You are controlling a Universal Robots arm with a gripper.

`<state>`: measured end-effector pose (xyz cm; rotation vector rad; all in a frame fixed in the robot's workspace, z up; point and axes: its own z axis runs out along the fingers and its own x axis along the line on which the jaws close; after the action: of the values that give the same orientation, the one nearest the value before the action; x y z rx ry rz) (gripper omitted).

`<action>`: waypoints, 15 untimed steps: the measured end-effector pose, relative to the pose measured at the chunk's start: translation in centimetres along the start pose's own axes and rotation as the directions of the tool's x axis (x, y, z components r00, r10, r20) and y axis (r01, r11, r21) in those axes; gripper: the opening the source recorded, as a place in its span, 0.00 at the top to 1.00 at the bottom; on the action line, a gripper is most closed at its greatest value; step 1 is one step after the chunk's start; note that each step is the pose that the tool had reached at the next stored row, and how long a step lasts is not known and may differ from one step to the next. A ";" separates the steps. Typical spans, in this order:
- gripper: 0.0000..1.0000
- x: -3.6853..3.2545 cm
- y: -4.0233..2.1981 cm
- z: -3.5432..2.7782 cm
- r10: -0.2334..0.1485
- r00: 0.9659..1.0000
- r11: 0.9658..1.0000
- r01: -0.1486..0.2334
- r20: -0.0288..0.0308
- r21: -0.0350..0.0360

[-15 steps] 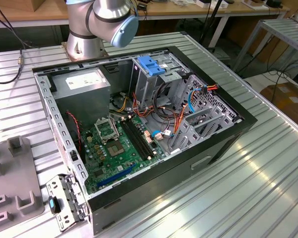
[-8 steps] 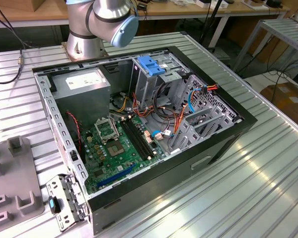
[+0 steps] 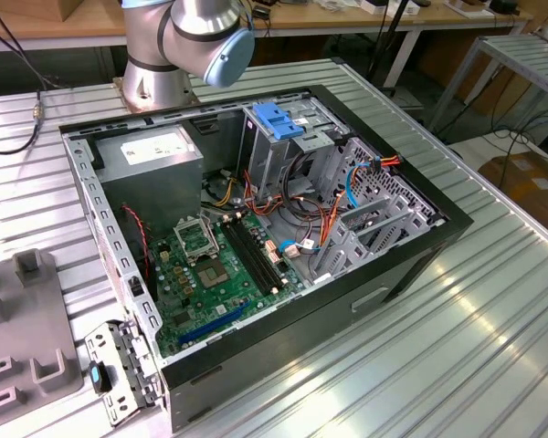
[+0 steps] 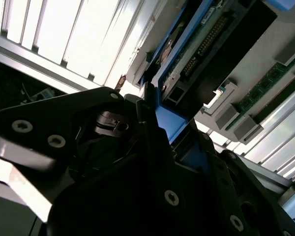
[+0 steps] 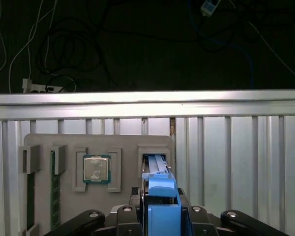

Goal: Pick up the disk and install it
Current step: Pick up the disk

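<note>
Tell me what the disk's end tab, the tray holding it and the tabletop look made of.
The disk's end tab: blue plastic, by its even moulded colour and dull sheen. Fixture tray: matte grey, probably plastic, though painted metal cannot be ruled out. Tabletop: bare ribbed metal, likely aluminium, by its bright silvery glare.

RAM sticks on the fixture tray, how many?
2, first wrist view: one RAM stick at the outer edge of the grey fixture tray, a second RAM stick between it and the CPU. More may be hidden.
</note>
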<state>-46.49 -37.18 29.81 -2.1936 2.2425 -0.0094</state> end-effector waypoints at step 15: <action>0.63 -0.01 0.00 0.06 0.000 1.000 1.000 0.000 -0.005 0.028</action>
<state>-46.48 -37.17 29.75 -2.1820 2.2307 -0.0462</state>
